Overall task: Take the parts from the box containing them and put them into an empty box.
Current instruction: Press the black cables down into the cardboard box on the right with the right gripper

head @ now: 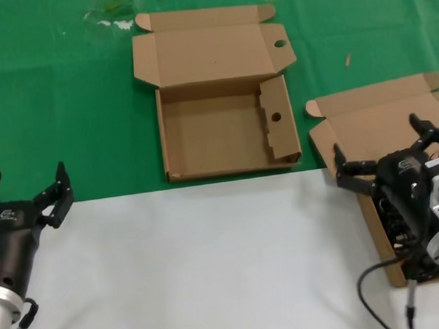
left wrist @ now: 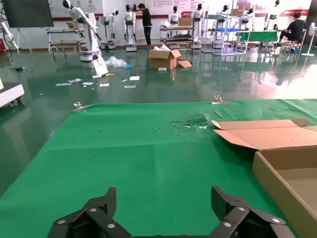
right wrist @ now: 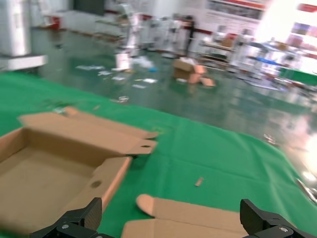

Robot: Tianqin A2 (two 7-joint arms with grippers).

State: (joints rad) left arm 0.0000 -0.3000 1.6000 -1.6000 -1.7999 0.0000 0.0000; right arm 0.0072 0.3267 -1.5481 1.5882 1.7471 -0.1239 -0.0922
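Two-box transfer station with both grippers spread.

The right gripper (head: pixel 390 151), fingers apart and holding nothing, hangs over the source box (head: pixel 371 125), where dark power cords (head: pixel 397 233) lie. The empty box (head: pixel 225 131) sits well to that box's left; the left gripper (head: pixel 27 189), also spread, waits far beyond it.
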